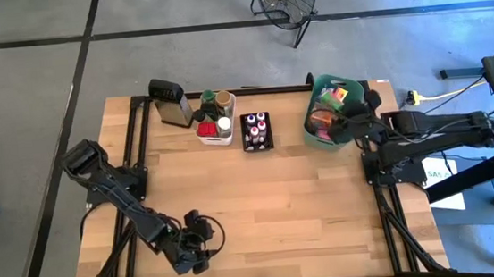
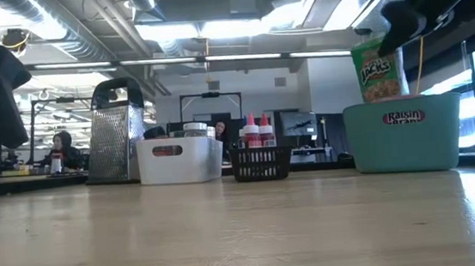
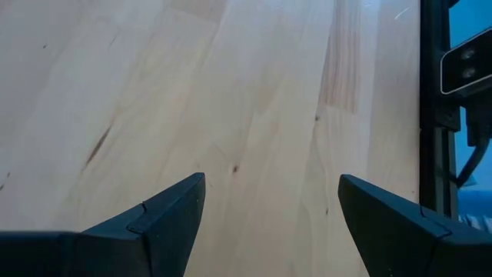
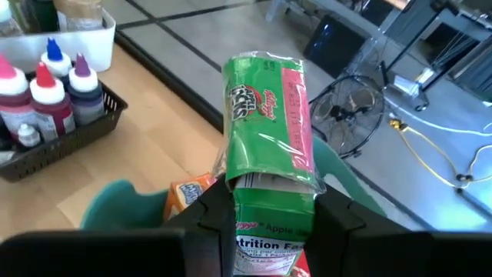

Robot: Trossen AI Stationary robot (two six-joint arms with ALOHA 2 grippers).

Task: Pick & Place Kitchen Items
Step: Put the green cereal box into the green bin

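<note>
Right tool [image 4: 265, 208] is clamping a small green Apple Jacks cereal box [image 4: 269, 115] by its upper part, the two dark fingers pressed against the box's opposite sides, and it is holding the box upright in the air above the teal bin [image 1: 315, 134] at the far right of the desk [image 1: 262, 209]. In the low view the box is reaching down to the bin's rim, with no gap showing. Other packets, an orange one among them, are lying inside the bin beneath it.

Judging from this, the grip is sitting high on a tall, light carton wrapped in glossy film, so the box is likely to pivot or slide between the fingers if the arm is swinging fast. A tilted box could catch the bin's wall on the way out, or land on its side when set down. The black basket of capped bottles [image 1: 256, 130] and the white bin of jars [image 1: 215, 121] are standing close along the same edge, so a low path toward the middle could knock them.

Left tool [image 3: 269, 223] is waiting near the front left of the desk, fingers spread wide and holding nothing, with only bare wood between them.
</note>
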